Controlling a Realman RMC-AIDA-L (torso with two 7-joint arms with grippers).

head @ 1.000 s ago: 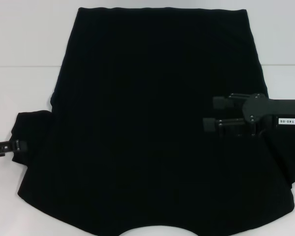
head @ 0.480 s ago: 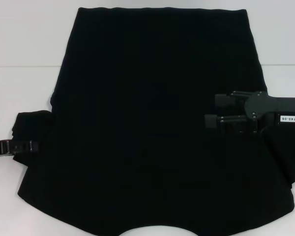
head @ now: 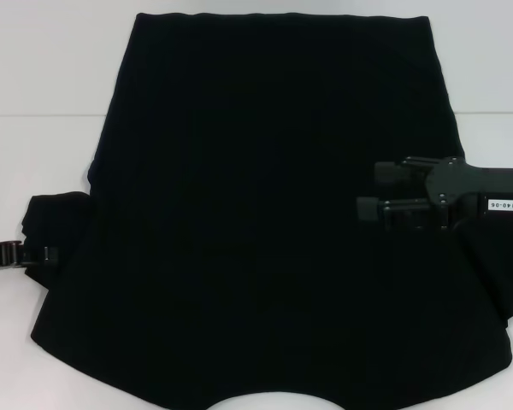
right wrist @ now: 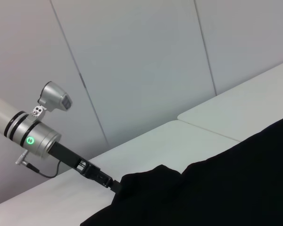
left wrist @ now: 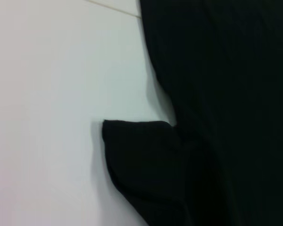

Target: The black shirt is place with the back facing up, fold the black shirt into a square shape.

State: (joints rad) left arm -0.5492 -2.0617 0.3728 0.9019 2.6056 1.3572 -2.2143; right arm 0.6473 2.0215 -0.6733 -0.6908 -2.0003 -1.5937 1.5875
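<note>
I see the left gripper (head: 44, 254) at the black shirt (head: 265, 213) sleeve, fingers unreadable; right gripper (head: 378, 190) open above; I'd pinch the hem squarely before folding.

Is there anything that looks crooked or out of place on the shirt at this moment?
The black shirt lies mostly flat on the white table, and one sleeve sticks out on each side. Near the right gripper the other sleeve shows, partly under the arm, so the outline is not clearly lopsided.
</note>
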